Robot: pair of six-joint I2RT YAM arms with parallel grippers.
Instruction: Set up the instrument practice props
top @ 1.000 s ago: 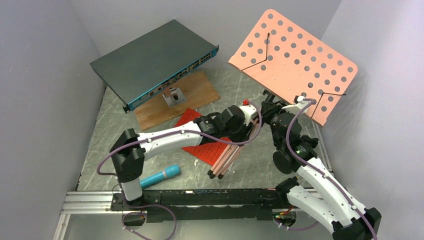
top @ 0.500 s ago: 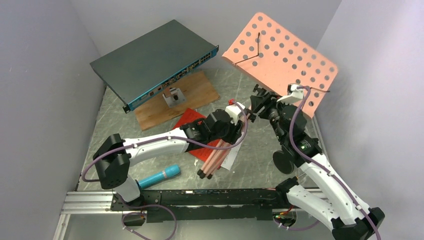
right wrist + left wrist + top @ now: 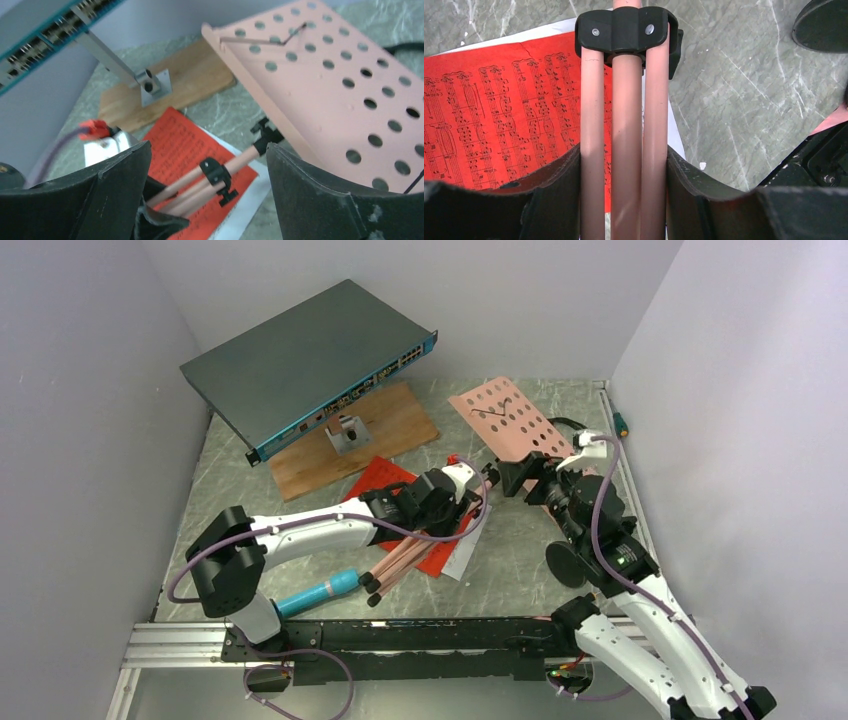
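Pink music stand (image 3: 505, 420) — tipped, legs (image 3: 626, 125) folded

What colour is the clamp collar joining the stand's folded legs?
The collar is black, on salmon-pink legs. The left wrist view shows it best.

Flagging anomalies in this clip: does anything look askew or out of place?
Yes. The music stand is tipped over sideways, not upright; its folded legs, clamped by the left fingers, cross over the sheet music.

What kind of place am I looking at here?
Probably a robotics lab test cell: plain walls boxing in a marble-look table, a metal mounting rail, and staged props like the music stand.
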